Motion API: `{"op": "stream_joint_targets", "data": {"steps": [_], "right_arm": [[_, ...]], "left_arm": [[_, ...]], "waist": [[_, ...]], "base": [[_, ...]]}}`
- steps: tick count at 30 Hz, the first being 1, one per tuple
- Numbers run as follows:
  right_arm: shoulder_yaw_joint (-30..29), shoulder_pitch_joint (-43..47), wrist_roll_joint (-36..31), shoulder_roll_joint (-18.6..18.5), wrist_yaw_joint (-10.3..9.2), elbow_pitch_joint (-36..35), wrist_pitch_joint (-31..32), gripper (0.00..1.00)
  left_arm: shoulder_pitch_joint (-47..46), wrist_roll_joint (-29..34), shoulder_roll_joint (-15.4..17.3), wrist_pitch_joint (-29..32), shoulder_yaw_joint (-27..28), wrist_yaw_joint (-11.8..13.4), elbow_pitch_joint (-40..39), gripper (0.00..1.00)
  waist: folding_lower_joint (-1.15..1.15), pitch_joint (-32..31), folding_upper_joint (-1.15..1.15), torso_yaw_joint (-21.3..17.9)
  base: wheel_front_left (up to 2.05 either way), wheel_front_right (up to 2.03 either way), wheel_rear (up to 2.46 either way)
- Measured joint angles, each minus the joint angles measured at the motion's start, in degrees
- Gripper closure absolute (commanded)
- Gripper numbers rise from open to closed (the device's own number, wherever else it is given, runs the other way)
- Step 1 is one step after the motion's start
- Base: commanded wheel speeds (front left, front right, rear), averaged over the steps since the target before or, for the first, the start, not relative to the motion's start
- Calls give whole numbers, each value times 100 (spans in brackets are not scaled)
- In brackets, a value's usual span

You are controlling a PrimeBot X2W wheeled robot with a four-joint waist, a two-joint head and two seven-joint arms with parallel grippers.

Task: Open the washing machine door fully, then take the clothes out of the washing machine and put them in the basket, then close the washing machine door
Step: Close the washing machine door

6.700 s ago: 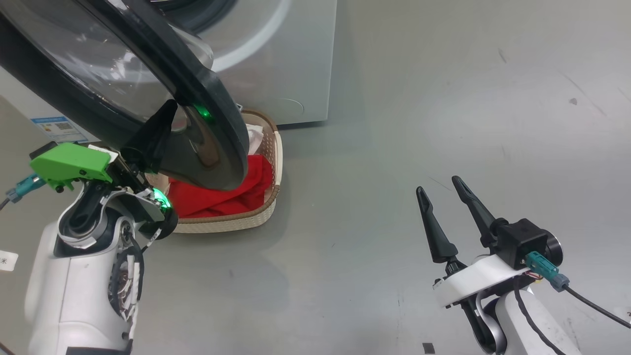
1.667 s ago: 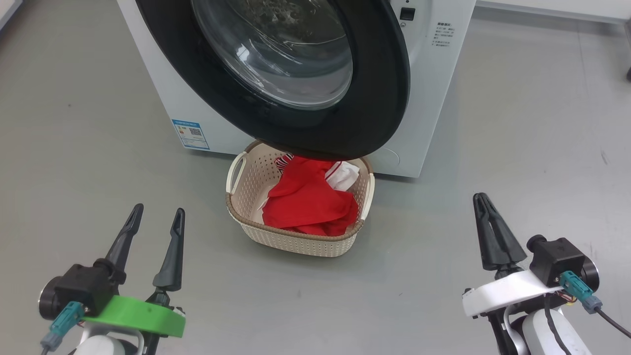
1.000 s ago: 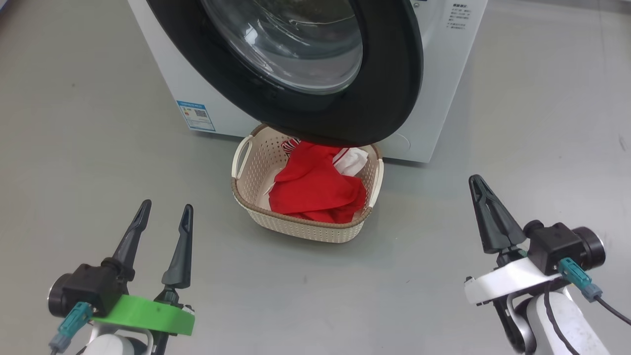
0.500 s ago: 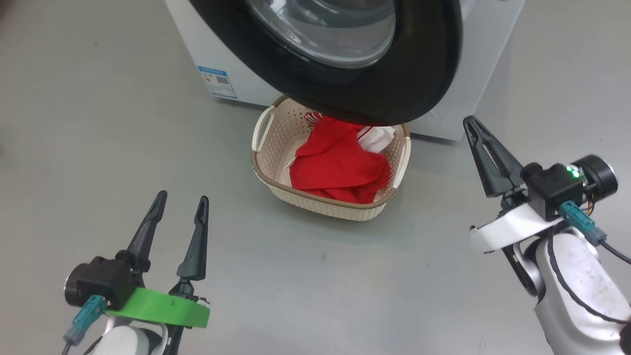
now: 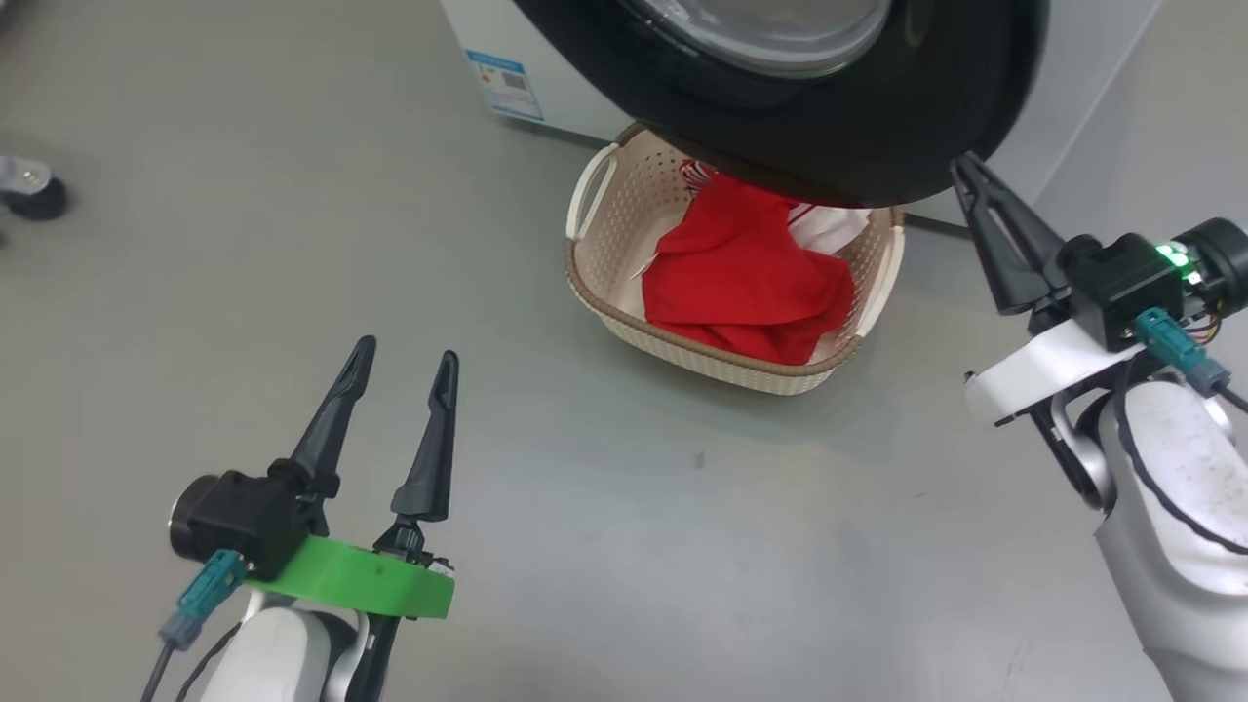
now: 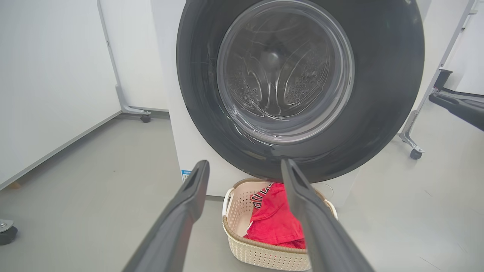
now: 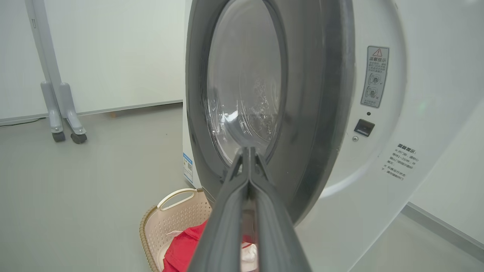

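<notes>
Far across the grey floor (image 5: 292, 244), against the front of the white washing machine (image 7: 378, 158): the washing machine door (image 5: 858, 146), swung most of the way to, right edge standing apart from the front panel, black rim overhanging the far side of the basket (image 5: 712, 369). Just near of the machine, down on the floor, that cream basket, with the clothes (image 5: 741, 283) heaped inside, red with a bit of white at the far right. Near left: left gripper (image 5: 405, 351), fingers spread wide, empty, well apart from basket and door. Far right: right gripper (image 5: 965, 171), fingers pressed together on nothing, tip just beside the door's lower right rim; touching or not, impossible to tell. Left of the door, low on the machine, a small blue sticker (image 5: 502, 83). At the far left edge, a caster (image 5: 29, 190).
</notes>
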Motion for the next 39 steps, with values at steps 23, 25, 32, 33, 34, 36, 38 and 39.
{"op": "stream_joint_targets", "data": {"steps": [23,25,32,33,34,36,38,39], "right_arm": [[-114,-1046,93,-433,31,630,109,100],[-114,-1135,138,-448,32,660,110,100],[-159,-1515,181,-571,34,736,118,100],[-178,-1553,189,-583,35,747,118,100],[-197,-1586,190,-598,36,760,116,100],[-222,-1625,190,-643,36,799,115,100],[-238,-1655,190,-701,56,845,114,100],[-242,-1681,190,-725,78,860,115,100]], "left_arm": [[-296,-162,-142,0,-144,-4,-4,0],[-310,-162,-144,0,-143,-4,-8,0],[-408,-291,-168,0,-146,-4,-23,0],[-416,-290,-171,0,-146,-4,-23,0],[-432,-282,-178,0,-130,-4,-18,0],[-474,-279,-188,0,-88,-4,-14,0],[-516,-279,-192,0,-71,-4,-14,0],[-522,-279,-197,0,-64,-4,-15,0]], "waist": [[0,667,0,619],[0,703,0,633],[0,880,0,669],[0,906,0,675],[0,933,0,682],[0,978,0,701],[0,1014,0,723],[0,1031,0,733]], "base": [[0,0,0],[0,0,0],[0,0,0],[0,0,0],[0,0,0],[0,0,0],[0,0,0],[0,0,0]]}}
